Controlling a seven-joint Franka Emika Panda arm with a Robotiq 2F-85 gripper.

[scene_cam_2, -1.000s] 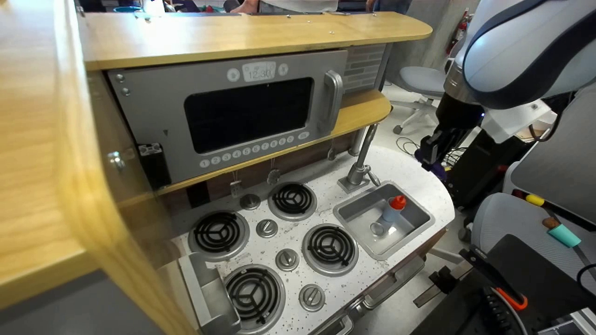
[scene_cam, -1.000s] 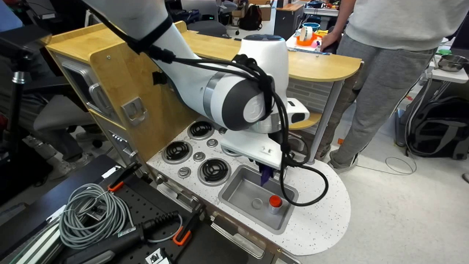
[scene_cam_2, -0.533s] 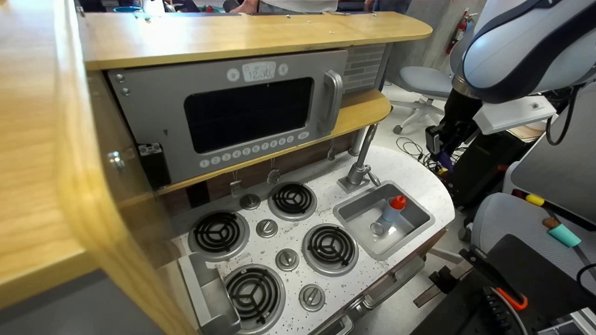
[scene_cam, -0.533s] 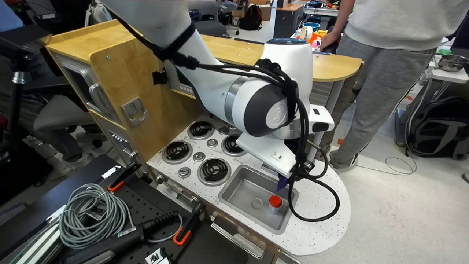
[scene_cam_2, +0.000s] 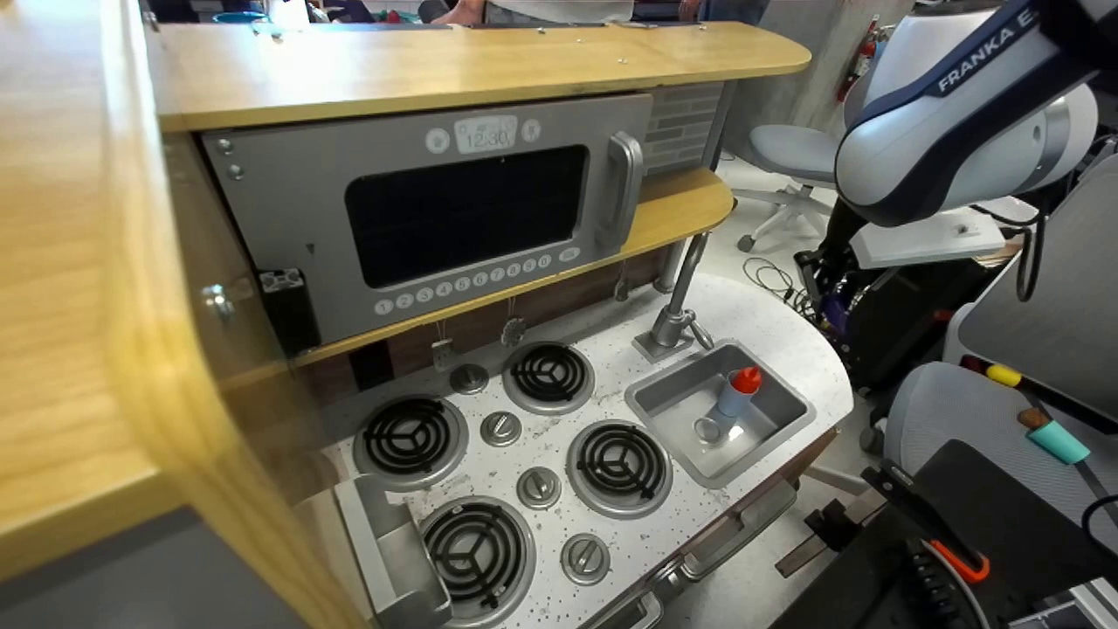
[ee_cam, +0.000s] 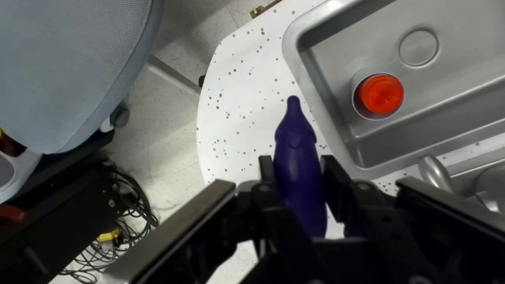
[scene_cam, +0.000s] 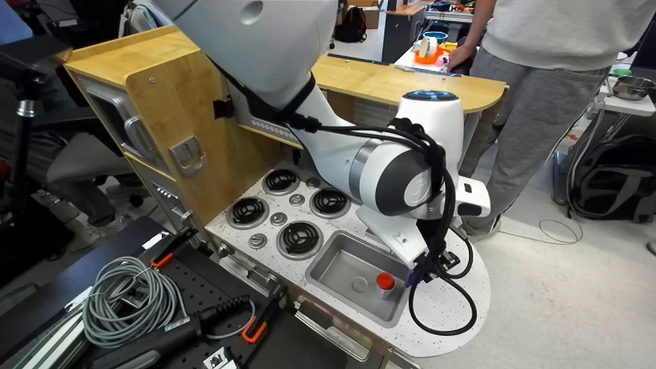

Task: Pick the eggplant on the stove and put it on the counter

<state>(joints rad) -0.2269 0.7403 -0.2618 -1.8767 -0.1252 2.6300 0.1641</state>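
Gripper [ee_cam: 298, 169] is clamping the eggplant [ee_cam: 296, 165] from both sides and holding it above the counter [ee_cam: 232, 134], well apart from the stove [scene_cam_2: 541, 438] and near the sink [ee_cam: 453, 71], where a red-topped cup [scene_cam_2: 734, 402] is standing.

Gripper [ee_cam: 297, 161] hauled eggplant [ee_cam: 300, 179] over from sink [scene_cam: 333, 269], now above rounded end of counter [scene_cam: 402, 339]. Black cable loop [scene_cam: 444, 334] swung along too. Stove burner [scene_cam: 329, 201] that arm [scene_cam: 330, 148] was mostly blocking before now fully visible, plus FRANKA lettering [scene_cam_2: 987, 55] on arm popped into sight.

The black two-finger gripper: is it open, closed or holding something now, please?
Black two-finger gripper: closed, holding the dark purple, oblong toy eggplant.
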